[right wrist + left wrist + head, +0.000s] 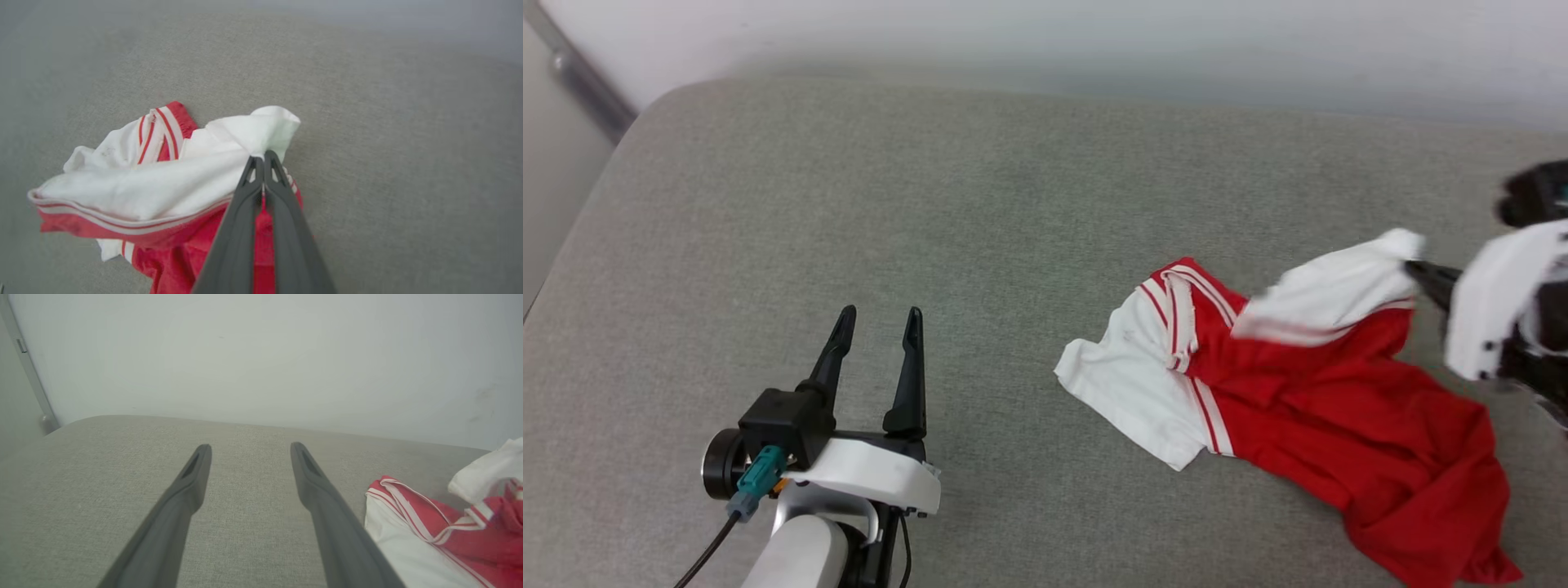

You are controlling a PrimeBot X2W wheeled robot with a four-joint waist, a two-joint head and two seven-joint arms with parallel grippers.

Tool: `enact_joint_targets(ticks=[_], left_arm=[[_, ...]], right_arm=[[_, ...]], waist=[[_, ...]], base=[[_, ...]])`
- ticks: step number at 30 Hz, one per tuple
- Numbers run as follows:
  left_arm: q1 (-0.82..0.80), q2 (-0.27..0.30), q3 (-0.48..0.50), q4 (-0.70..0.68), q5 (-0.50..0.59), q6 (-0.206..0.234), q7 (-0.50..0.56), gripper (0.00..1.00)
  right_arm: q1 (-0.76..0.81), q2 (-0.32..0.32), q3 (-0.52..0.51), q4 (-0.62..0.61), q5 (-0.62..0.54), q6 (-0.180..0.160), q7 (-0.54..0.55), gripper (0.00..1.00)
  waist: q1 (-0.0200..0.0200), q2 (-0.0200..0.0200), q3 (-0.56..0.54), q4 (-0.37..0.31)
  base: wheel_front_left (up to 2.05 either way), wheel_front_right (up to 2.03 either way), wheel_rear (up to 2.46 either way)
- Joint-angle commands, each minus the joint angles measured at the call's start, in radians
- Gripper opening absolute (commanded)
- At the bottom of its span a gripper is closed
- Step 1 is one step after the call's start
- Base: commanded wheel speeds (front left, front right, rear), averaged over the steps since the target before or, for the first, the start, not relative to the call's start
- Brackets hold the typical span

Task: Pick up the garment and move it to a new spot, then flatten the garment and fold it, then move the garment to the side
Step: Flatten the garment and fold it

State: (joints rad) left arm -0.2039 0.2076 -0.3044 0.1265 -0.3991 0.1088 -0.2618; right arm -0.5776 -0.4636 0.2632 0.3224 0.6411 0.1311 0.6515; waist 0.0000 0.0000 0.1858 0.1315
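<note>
— Where's the shirt?
— The shirt (1307,392) lies crumpled on the right half of the cushion (849,204), as seen from my head. Its red body trails toward the near right. One white sleeve (1131,384) lies flat at the left end, and the striped collar (1176,302) sits just above that sleeve.

— And the other sleeve?
— It's bunched at the far right end, over the red cloth, with its red-and-white trim showing underneath. My right pincer (263,157) has it. Both fingers are pressed together on a fold of the white cloth, and a sliver of red shows between them lower down. From the head that sleeve looks blurred, so I can't tell whether it is off the cushion.

— Your left pincer?
— My left pincer (880,320) is spread wide with nothing between its fingers. It hangs over bare cushion at the near left, well apart from the shirt, with its fingers pointing toward the wall (1094,41). In its own wrist view the flat sleeve and collar lie just right of the right finger.

— Anything else around?
— The cushion is grey woven fabric with a rounded far-left corner. The pale wall stands behind it, and a grey metal strip (584,77) runs slantwise at the far left, beside that corner.
</note>
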Motion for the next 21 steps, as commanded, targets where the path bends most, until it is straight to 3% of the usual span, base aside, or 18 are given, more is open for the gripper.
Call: enact_joint_targets(ticks=[1, 8, 14, 15, 16, 17, 21], left_arm=[[0.014, -0.002, 0.001, -0.001, 0.008, 0.0, -0.004, 1.0], [0.025, 0.006, 0.002, -0.002, 0.008, -0.003, -0.004, 1.0], [0.035, 0.018, 0.006, -0.001, 0.003, 0.001, 0.0, 1.0], [0.038, 0.021, 0.007, -0.001, 0.002, 0.003, 0.001, 1.0], [0.042, 0.023, 0.008, -0.002, 0.0, 0.004, 0.001, 1.0], [0.048, 0.024, 0.008, -0.003, 0.0, 0.006, 0.004, 1.0], [0.061, 0.032, 0.006, -0.007, -0.003, 0.012, 0.016, 1.0]], right_arm=[[0.047, -0.006, -0.068, 0.028, -0.022, -0.001, -0.031, 0.0], [0.256, 0.063, -0.371, 0.139, -0.114, -0.001, -0.135, 0.0], [0.423, 0.181, -0.458, 0.201, -0.17, -0.001, -0.17, 0.0], [0.442, 0.204, -0.465, 0.206, -0.175, -0.001, -0.18, 0.31], [0.451, 0.219, -0.474, 0.205, -0.183, -0.001, -0.194, 0.9], [0.454, 0.23, -0.482, 0.198, -0.194, -0.001, -0.215, 1.0], [0.45, 0.248, -0.521, 0.121, -0.24, -0.001, -0.336, 1.0]], waist=[[0.0, 0.0, -0.015, -0.019], [0.0, 0.0, -0.034, -0.049], [0.0, 0.0, -0.046, -0.066], [0.0, 0.0, -0.051, -0.071], [0.0, 0.0, -0.055, -0.075], [0.0, 0.0, -0.059, -0.079], [0.0, 0.0, -0.082, -0.087]], base=[[0.0, 0.0, 0.0], [0.0, 0.0, 0.0], [0.0, 0.0, 0.0], [0.0, 0.0, 0.0], [0.0, 0.0, 0.0], [0.0, 0.0, 0.0], [0.0, 0.0, 0.0]])
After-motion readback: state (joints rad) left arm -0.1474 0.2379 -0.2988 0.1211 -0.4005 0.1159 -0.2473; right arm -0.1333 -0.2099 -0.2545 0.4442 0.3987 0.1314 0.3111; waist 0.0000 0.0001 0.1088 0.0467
